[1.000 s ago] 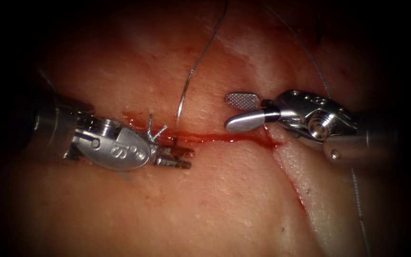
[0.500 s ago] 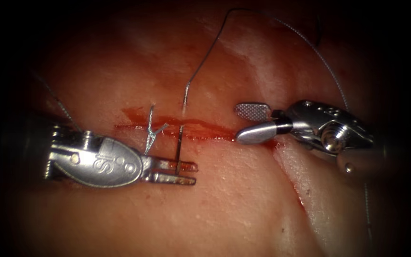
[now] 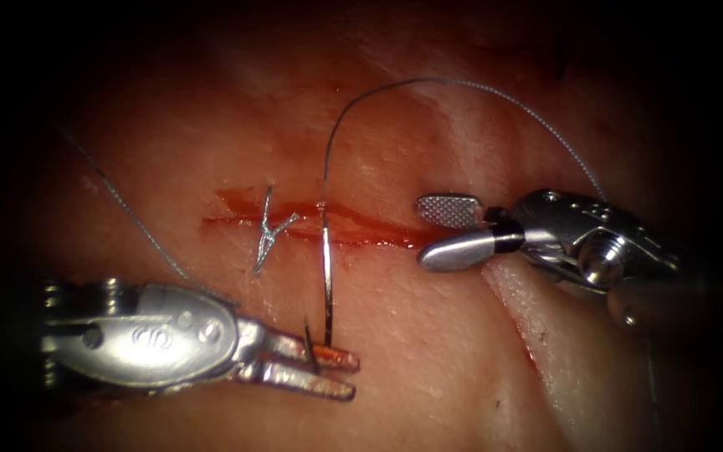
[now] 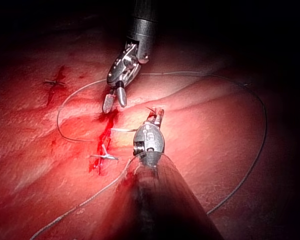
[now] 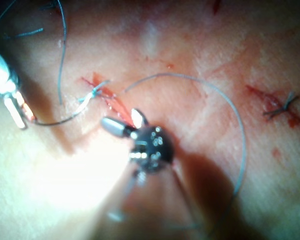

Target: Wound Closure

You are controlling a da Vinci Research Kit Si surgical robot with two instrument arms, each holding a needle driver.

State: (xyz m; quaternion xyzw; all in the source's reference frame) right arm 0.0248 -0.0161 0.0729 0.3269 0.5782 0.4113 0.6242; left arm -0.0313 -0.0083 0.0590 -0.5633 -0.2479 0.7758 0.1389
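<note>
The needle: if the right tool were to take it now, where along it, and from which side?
Probably the bare mid-shaft of the needle, below the cut, approached from the right. The left tool holds its tip end; its tail sits at the cut, trailing thread. The right tool is open, holding nothing.

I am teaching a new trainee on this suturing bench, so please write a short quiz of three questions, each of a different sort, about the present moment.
1. True or false: the right tool holds the needle.
2. Multiple choice: where does the left tool grip the needle? A) near its pointed end B) at the thread end C) it grips only thread
3. Short answer: what lies across the cut to the left of the needle?

Key
1. False. Its jaws stand open and hold nothing.
2. A. The jaws are shut near the tip; the needle's other end, with the thread, sits at the cut in the tissue.
3. A finished knot with cut ends.
</note>
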